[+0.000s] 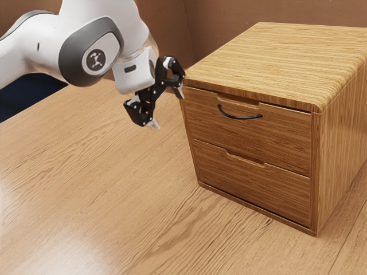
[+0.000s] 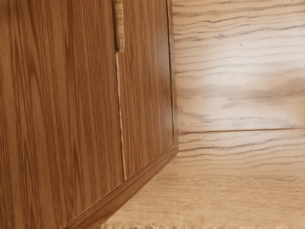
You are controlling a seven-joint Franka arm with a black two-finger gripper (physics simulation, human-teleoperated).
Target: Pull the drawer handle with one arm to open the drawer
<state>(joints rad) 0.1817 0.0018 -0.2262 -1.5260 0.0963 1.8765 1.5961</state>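
While the end effector [image 1: 167, 107] hangs with its two fingers spread wide and nothing between them, it sits just off the cabinet's [image 1: 287, 57] front corner on the exterior view's left, level with the upper drawer [image 1: 252, 137]. The black drawer handle [image 1: 239, 115] sits high on that drawer's face, apart from the fingers. The drawer looks flush with the cabinet, which stands on the wooden table [image 1: 86, 200].

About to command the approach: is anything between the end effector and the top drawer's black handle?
Nothing visible does. The end effector hangs open off the corner of the cabinet; only bare drawer front lies between it and the handle.
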